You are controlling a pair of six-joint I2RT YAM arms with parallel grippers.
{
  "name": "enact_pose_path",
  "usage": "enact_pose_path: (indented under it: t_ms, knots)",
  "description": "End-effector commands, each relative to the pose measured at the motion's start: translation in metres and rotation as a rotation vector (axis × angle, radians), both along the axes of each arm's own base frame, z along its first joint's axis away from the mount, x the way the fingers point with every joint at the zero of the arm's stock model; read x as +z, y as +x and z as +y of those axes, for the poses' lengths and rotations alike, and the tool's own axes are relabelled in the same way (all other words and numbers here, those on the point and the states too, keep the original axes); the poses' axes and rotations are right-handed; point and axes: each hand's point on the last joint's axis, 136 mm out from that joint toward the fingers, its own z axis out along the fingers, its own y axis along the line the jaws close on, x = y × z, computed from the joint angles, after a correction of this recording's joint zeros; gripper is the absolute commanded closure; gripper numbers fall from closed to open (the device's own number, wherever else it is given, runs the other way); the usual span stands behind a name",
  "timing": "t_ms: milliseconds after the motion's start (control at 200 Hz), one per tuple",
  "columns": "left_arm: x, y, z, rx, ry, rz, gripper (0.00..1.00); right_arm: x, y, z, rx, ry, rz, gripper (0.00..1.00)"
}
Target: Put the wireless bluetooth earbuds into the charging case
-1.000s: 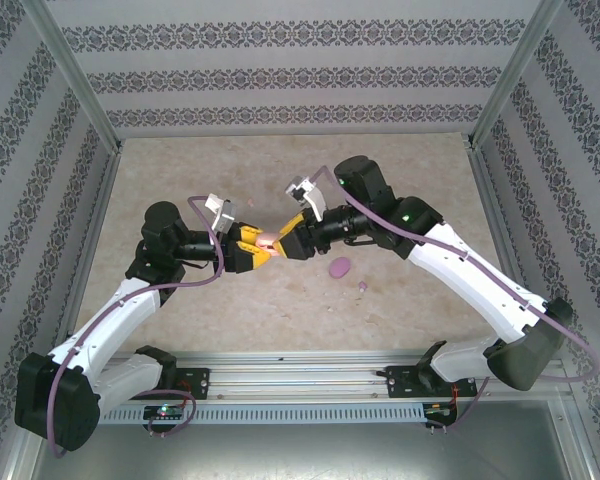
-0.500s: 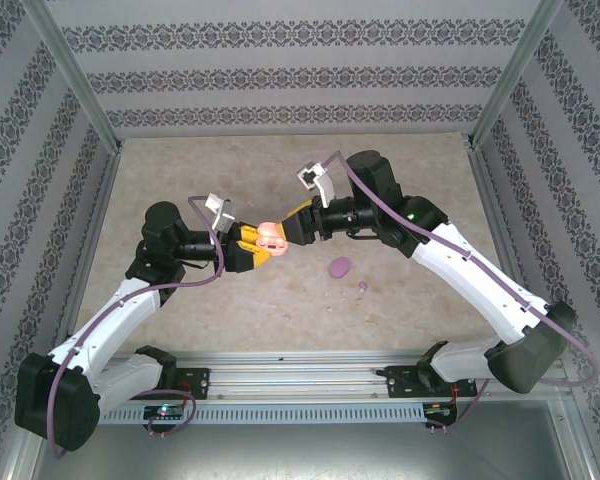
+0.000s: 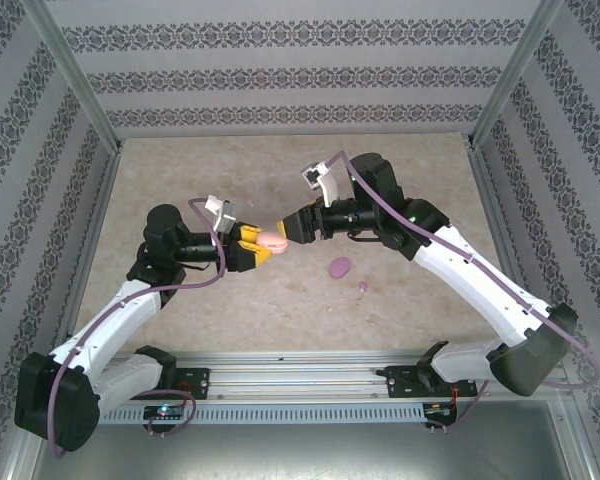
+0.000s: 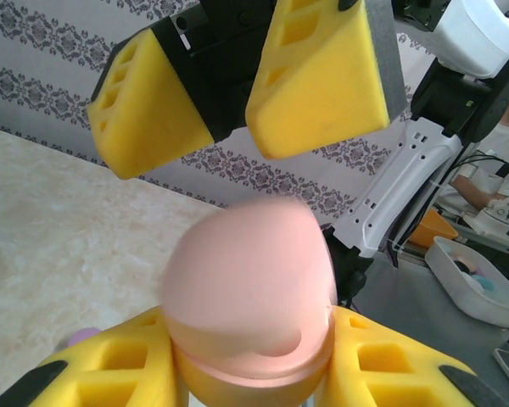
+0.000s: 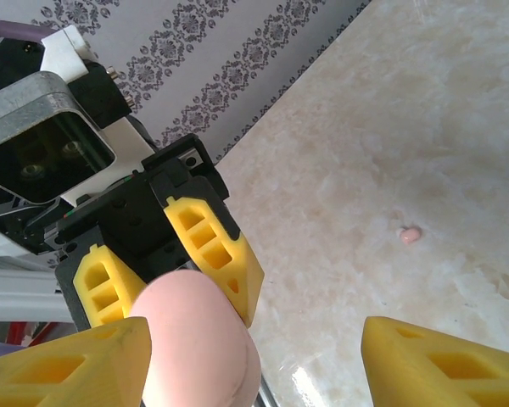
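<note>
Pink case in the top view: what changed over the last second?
The right tool opened wider and drew back to the right, off the pink case. The left tool kept its grip on that case. The purple case and the small purple bud stayed on the table.

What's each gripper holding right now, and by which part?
Left gripper clamps the pink case by its lower half, a finger either side. Right gripper is open, holding nothing.
</note>
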Motion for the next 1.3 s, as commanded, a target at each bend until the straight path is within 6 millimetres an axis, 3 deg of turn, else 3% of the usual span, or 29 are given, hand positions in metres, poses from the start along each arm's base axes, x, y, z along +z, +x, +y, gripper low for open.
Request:
enact_pose_path:
  t_ms: [0,285,550,909,1294]
  knots:
    - [0.001,0.002,0.002,0.02,0.003,-0.053,0.85,0.003,-0.003,-0.005,-0.024,0.002,-0.004,0.33]
    - [-0.009,0.01,0.004,0.05,0.02,-0.01,0.86,0.004,0.001,-0.008,-0.053,-0.009,-0.009,0.33]
    - [-0.012,0.009,0.006,0.058,0.028,-0.009,0.86,-0.01,0.002,-0.014,-0.078,-0.061,-0.034,0.33]
    - [-0.013,0.004,0.009,0.041,0.023,0.012,0.86,-0.027,-0.023,0.013,0.079,-0.192,-0.143,0.3]
    - [-0.008,-0.007,0.011,0.017,0.009,0.011,0.86,-0.025,-0.012,0.018,0.08,-0.238,-0.196,0.32]
